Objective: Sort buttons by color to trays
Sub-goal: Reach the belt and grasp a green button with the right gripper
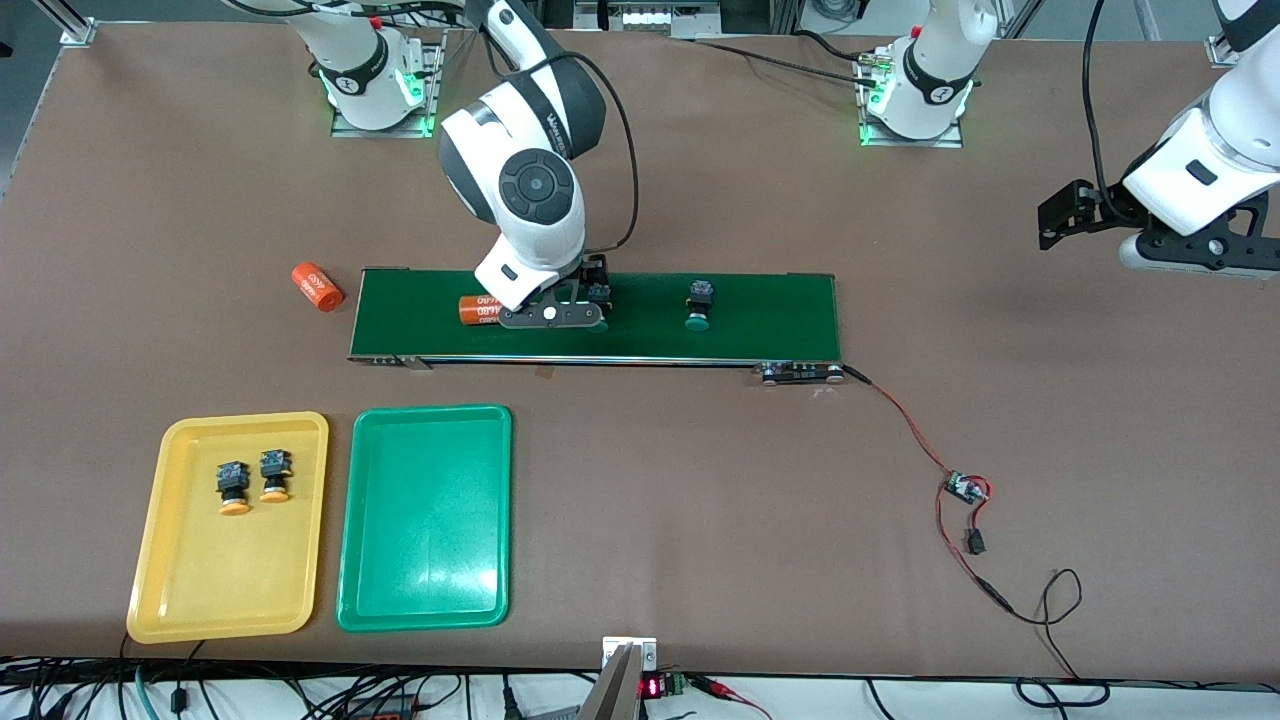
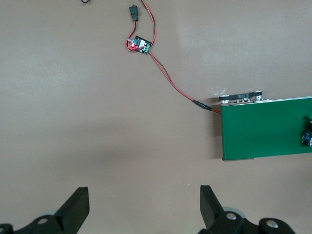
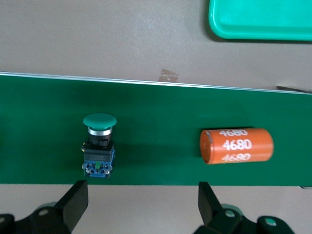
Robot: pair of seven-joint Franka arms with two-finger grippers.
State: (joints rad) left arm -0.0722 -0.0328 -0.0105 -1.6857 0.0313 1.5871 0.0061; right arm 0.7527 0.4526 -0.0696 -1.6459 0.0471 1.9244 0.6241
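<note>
Two green buttons lie on the dark-green conveyor belt point(image 1: 600, 315). One green button point(image 3: 99, 145) lies on its side directly under the right gripper point(image 1: 552, 316), cap toward the front camera; in the front view it is mostly hidden by that gripper. The other green button point(image 1: 699, 304) lies on the belt apart from it, toward the left arm's end. An orange cylinder point(image 3: 236, 146) with white print lies on the belt just beside the first button, toward the right arm's end.

The right gripper's fingers point(image 3: 74, 204) are spread wide, holding and touching nothing; the button lies below one finger and the cylinder out past the other.

Two yellow-orange buttons point(image 1: 253, 481) lie side by side in the yellow tray point(image 1: 160, 560), caps toward the front camera. The green tray point(image 1: 425, 590) sits just beside the yellow one, nearer the camera than the belt.

A second orange cylinder point(image 1: 317, 287) lies on the desk point(image 1: 700, 500) off the belt's end, toward the right arm's end.

The left gripper point(image 2: 144, 209) waits over bare desk past the belt's other end, its fingers point(image 2: 75, 209) spread wide with nothing in them. A red-and-black wire point(image 1: 930, 470) runs from the belt to a small circuit board point(image 1: 966, 488).
</note>
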